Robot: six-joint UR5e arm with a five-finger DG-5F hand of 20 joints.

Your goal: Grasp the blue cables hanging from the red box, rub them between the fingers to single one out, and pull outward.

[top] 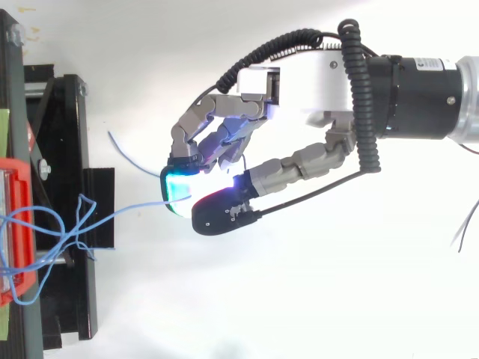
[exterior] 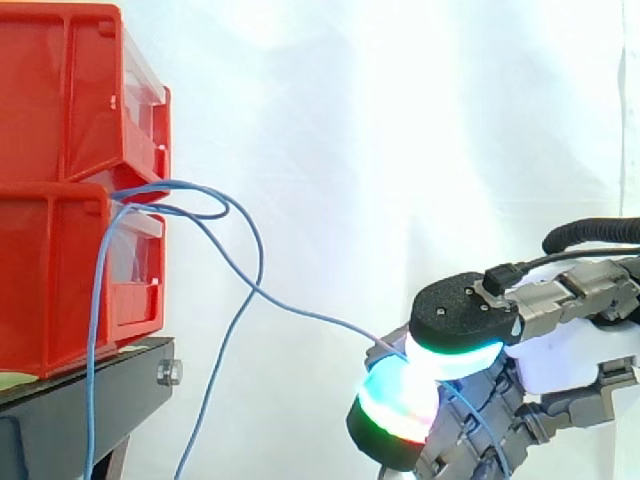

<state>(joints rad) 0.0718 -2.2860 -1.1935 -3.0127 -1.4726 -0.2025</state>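
Note:
Two red bins (exterior: 70, 190) are stacked on a black stand (exterior: 90, 385) at the left. Blue cables (exterior: 215, 380) spill from the gap between the bins, loop, and hang down in front of the stand. One strand (exterior: 320, 318) runs out rightward and downward to the hand (exterior: 560, 360), which is clear of the bins on the right. In the top view the hand (top: 217, 134) has its thumb and curled fingers closed on this strand (top: 127, 213), held between glowing pads (top: 178, 188). A short free end (top: 123, 149) sticks out beyond the fingers.
The red bin's rim (top: 21, 168) and the stand (top: 75, 149) line the left edge of the top view. A white curtain (exterior: 400, 150) backs the scene. Open space lies between the stand and the hand.

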